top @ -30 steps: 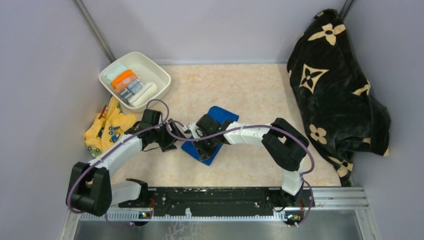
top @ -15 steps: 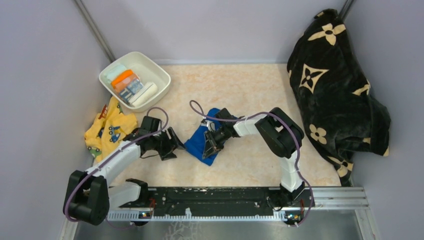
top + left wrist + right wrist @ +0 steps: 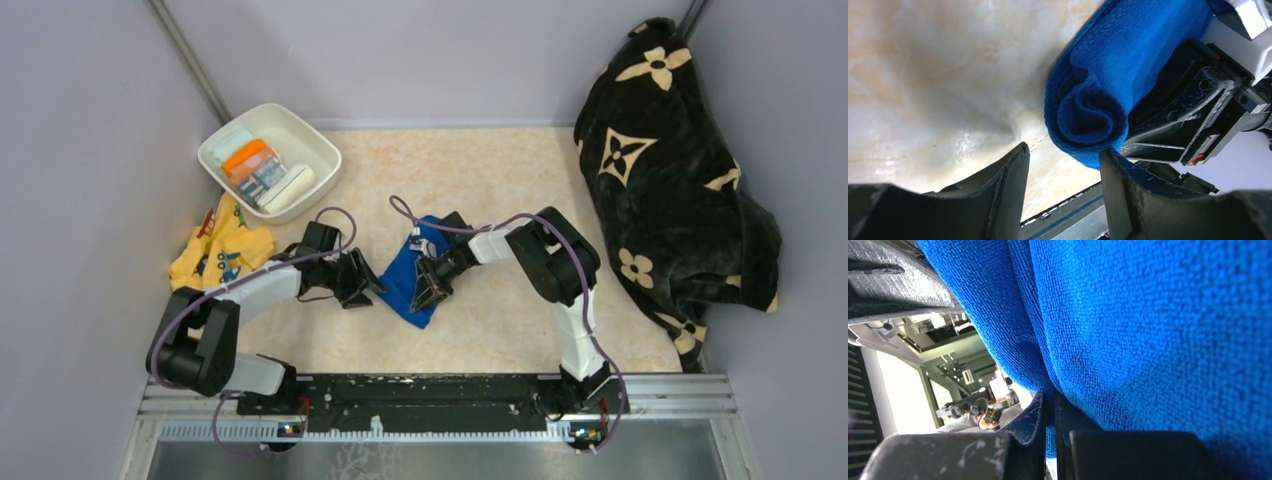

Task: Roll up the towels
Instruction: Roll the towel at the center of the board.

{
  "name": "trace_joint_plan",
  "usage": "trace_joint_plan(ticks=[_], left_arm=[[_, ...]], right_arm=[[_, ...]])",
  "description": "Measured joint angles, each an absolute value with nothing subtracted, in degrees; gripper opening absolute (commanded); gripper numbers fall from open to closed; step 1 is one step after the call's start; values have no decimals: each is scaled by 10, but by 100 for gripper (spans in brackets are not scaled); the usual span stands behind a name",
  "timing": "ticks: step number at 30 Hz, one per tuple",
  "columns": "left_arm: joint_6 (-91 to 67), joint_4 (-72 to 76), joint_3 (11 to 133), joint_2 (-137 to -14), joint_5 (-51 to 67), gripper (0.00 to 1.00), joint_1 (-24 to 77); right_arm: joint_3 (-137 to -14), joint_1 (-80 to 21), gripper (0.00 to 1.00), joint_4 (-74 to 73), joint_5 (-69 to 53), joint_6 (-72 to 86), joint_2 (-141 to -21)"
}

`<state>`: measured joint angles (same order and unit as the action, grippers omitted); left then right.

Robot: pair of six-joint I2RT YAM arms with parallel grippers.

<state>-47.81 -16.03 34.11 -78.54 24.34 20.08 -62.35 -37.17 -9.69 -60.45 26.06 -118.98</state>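
The royal blue towel (image 3: pixel 402 278) lies mid-table, partly rolled; its spiral end faces the left wrist view (image 3: pixel 1088 112). My right gripper (image 3: pixel 428 285) is shut on a fold of it, and blue cloth fills the right wrist view (image 3: pixel 1148 330) with the jaws (image 3: pixel 1053 407) pinched together. My left gripper (image 3: pixel 366 283) is open at the roll's left end (image 3: pixel 1063 167); one fingertip (image 3: pixel 1110 165) touches the roll's underside. The cream-white towel (image 3: pixel 292 187) and the printed towel (image 3: pixel 256 166) lie rolled in the white bin (image 3: pixel 213 150).
A yellow printed cloth (image 3: pixel 215 252) lies left of my left arm, below the bin. A large black blanket with cream flower motifs (image 3: pixel 670 170) is heaped along the right wall. The metal rail (image 3: pixel 430 400) runs along the near edge.
The blue towel went from lying flat to bunched into a roll. My right arm's elbow drew back and its gripper turned with the cloth. My left gripper moved right to the roll's end.
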Motion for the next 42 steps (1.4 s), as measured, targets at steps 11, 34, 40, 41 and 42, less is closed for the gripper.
trace_joint_plan(ticks=[11, 34, 40, 41, 42], left_arm=[[-482, -135, 354, -804, 248, 64, 203], [-496, -103, 373, -872, 225, 45, 206], [-505, -97, 366, -868, 222, 44, 206], [-507, -95, 364, -865, 220, 44, 206], [-508, -93, 362, -864, 219, 44, 206]], right_arm=[[-680, -370, 0, -183, -582, 224, -1205], [-724, -378, 26, -289, -440, 150, -1145], [-717, -442, 39, -291, -249, 104, -1010], [-715, -460, 40, -289, -226, 96, -991], [-712, -482, 41, -283, -199, 86, -973]])
